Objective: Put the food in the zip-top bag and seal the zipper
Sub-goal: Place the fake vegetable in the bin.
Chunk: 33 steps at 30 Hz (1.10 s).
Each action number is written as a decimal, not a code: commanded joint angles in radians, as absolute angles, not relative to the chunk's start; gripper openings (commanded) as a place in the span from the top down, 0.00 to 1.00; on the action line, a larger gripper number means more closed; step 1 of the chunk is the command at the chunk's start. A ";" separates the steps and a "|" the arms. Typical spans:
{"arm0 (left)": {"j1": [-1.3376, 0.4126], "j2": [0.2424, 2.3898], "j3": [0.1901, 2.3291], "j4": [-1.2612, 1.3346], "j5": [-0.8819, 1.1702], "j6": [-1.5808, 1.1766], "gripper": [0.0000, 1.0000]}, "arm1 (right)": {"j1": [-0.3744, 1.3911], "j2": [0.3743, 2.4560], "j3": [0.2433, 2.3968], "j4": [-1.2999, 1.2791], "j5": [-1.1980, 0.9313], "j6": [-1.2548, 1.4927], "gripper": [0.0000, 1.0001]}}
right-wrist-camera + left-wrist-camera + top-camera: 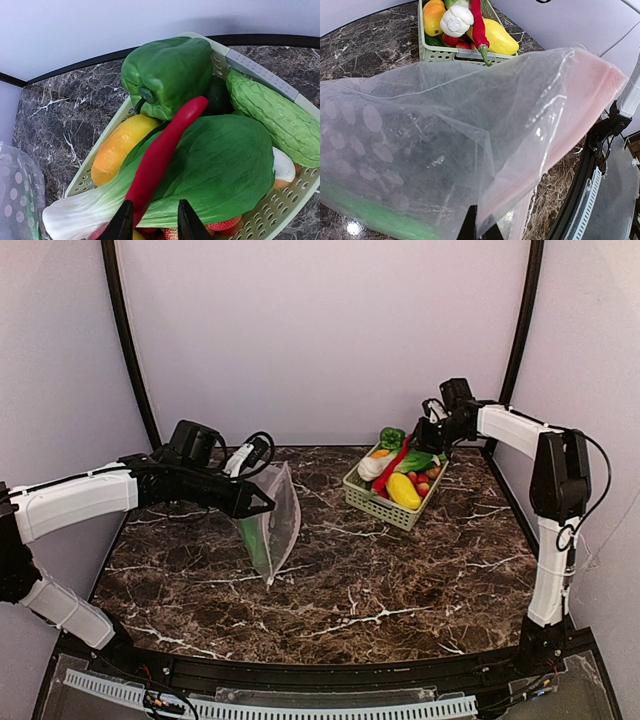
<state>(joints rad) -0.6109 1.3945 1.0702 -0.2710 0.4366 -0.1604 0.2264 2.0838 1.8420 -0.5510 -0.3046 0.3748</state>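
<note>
My left gripper (262, 502) is shut on the clear dotted zip-top bag (277, 523) and holds it up off the table. In the left wrist view the bag (445, 145) fills the frame above my gripper (481, 221). Its pink zipper strip (575, 125) runs along the right edge, and something green (370, 215) lies inside. The food is piled in a pale green basket (372, 502). My right gripper (424, 437) is open and empty (152, 225) just above the red chili (160, 155) and the bok choy (225, 165). A green pepper (167, 75), a yellow-orange piece (117, 147) and a wrinkled green cucumber (275, 117) lie beside them.
The basket (260, 72) stands at the back right of the dark marble table (380, 580), near the back wall. It also shows in the left wrist view (450, 54), beyond the bag. The bag's edge shows in the right wrist view (15, 200).
</note>
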 commanded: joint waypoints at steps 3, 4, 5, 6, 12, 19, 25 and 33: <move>-0.614 1.359 1.066 -0.293 0.432 -0.149 0.99 | 0.221 2.084 1.854 -0.503 -0.286 0.399 0.65; -0.614 1.360 1.065 -0.294 0.432 -0.149 0.99 | 0.221 2.068 1.841 -0.496 -0.285 0.401 0.62; -0.614 1.360 1.065 -0.293 0.433 -0.149 0.99 | 0.221 2.052 1.829 -0.490 -0.289 0.404 0.60; -0.613 1.361 1.065 -0.292 0.433 -0.149 0.99 | 0.221 2.030 1.818 -0.486 -0.295 0.408 0.57; -0.614 1.365 1.064 -0.290 0.439 -0.153 0.99 | 0.265 1.862 1.681 -0.457 -0.281 0.463 0.48; -0.614 1.364 1.063 -0.288 0.440 -0.155 0.99 | 0.373 1.679 1.382 -0.277 -0.207 0.657 0.49; -0.614 1.360 1.064 -0.289 0.439 -0.155 0.99 | 0.443 1.662 1.278 -0.172 -0.152 0.784 0.54; -0.614 1.348 1.065 -0.294 0.430 -0.152 0.99 | 0.538 1.711 1.228 -0.111 -0.072 0.899 0.57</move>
<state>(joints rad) -0.6109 1.3899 1.0706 -0.2714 0.4339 -0.1608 0.4969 1.6901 1.2682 -0.1936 -0.1383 0.8078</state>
